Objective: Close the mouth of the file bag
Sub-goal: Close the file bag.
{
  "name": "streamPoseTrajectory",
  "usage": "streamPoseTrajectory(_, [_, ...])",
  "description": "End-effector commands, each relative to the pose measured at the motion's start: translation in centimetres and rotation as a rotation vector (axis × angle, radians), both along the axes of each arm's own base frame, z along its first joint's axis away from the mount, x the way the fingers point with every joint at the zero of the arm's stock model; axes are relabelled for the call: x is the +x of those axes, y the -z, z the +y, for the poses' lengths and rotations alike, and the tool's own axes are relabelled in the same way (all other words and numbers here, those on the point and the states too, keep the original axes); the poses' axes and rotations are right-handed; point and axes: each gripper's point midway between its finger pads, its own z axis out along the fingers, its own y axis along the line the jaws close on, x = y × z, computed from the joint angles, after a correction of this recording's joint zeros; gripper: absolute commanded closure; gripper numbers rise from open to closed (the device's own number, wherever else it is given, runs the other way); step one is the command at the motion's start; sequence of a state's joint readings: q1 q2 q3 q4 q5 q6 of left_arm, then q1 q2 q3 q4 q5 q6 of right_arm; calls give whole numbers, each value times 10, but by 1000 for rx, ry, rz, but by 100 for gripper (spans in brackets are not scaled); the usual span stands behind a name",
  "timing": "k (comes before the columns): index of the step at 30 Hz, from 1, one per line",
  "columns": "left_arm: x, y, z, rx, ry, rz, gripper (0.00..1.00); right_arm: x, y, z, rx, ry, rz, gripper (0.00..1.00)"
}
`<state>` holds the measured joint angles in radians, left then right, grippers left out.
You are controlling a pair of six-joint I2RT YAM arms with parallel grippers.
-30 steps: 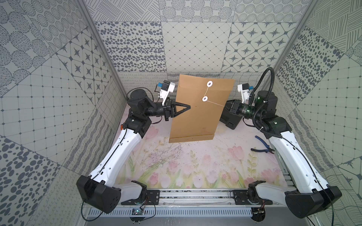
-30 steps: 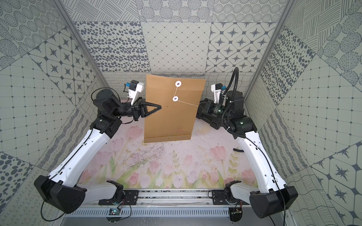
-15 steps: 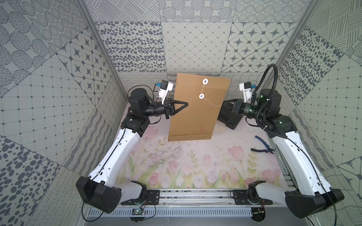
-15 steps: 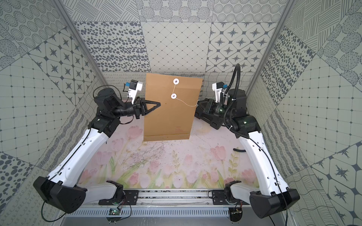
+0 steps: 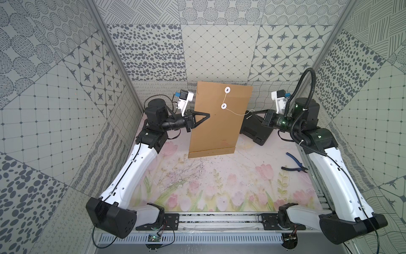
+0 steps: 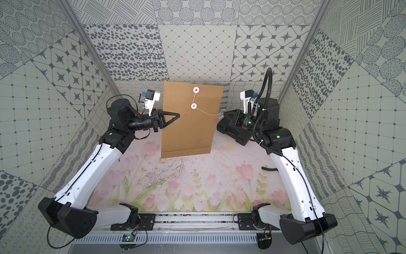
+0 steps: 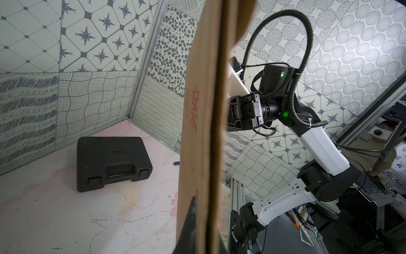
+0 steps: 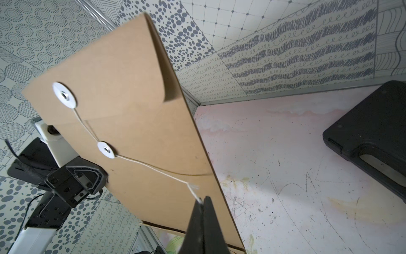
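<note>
File bag (image 5: pixel 217 123) upright, partly hiding black case (image 5: pixel 252 132); pliers (image 5: pixel 294 161) lie well apart.

The file bag (image 5: pixel 217 127) is held upright above the back middle of the tabletop (image 5: pixel 219 189), a flat screen between the two arms. The left gripper (image 5: pixel 207 114) clamps the bag's left edge, jaws closed. The string (image 5: pixel 236 113) stretches from the lower button past the bag's right edge to the pinched jaws of the right gripper (image 5: pixel 251 112), barring that gap. The black case (image 5: pixel 254 132) lies below it, taking up the floor near the back right corner. Pliers (image 5: pixel 295 165) lie by the tabletop's right edge. The front half of the tabletop is open. Walls (image 5: pixel 219 55) close the back and both sides.
</note>
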<state>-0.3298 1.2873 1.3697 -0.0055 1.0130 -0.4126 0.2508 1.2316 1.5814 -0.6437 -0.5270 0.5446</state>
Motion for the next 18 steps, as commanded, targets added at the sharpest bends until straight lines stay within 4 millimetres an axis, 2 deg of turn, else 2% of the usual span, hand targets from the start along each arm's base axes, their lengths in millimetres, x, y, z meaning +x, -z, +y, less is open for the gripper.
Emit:
streamPoseTrajectory(1, [-2,2,4,9,5,-29,100,6,-22,-5,-14,28,-65,100])
streamPoseTrajectory(9, [-8,15,6,24,7,-1,100,20,-53,-2,-4,42,-119,100])
streamPoseTrajectory(13, [-8,20,3,26,11,11,100,23,-69,10,0,17,-150,100])
streamPoseTrajectory(18, [-10,28,-3,32,20,26,100,26,-76,32,-22,-22,-172,100])
